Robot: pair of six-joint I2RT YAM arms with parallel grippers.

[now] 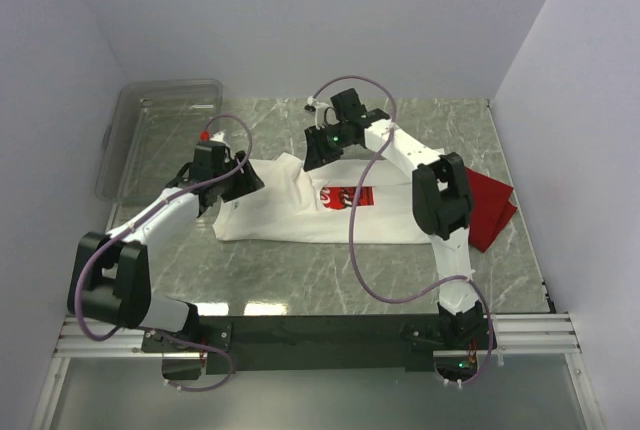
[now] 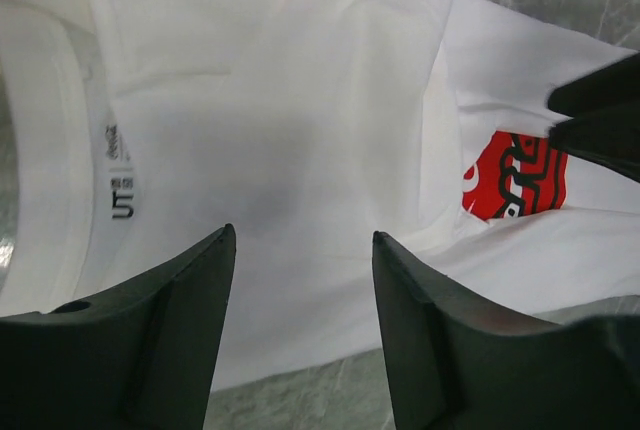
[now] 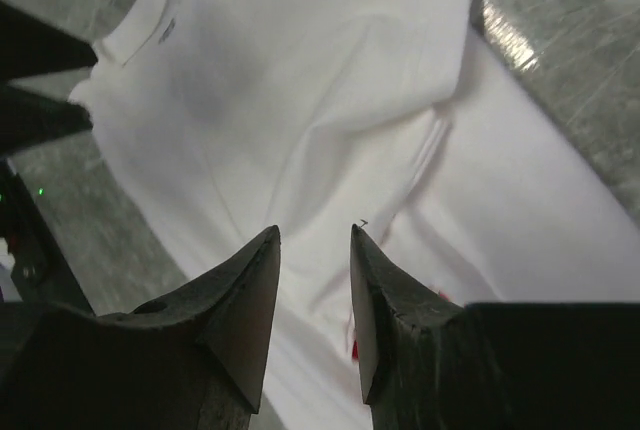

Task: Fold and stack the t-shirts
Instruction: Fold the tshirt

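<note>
The white t-shirt [image 1: 280, 215] lies on the table, partly folded, its red chest print [image 1: 346, 196] showing beside the folded-over part. My left gripper [image 1: 244, 182] hovers over the shirt's left end near the collar label [image 2: 120, 180]; its jaws [image 2: 304, 233] are open with only white cloth [image 2: 300, 100] below. At the shirt's far edge my right gripper [image 1: 316, 154] hangs over the folded cloth [image 3: 330, 70], also open [image 3: 315, 230] and holding nothing. The red t-shirt [image 1: 492, 205] lies folded at the right, partly behind the right arm.
A clear plastic bin [image 1: 160, 130] stands at the back left. The right gripper's fingers [image 2: 600, 120] show at the right edge of the left wrist view. Walls close in the table on three sides.
</note>
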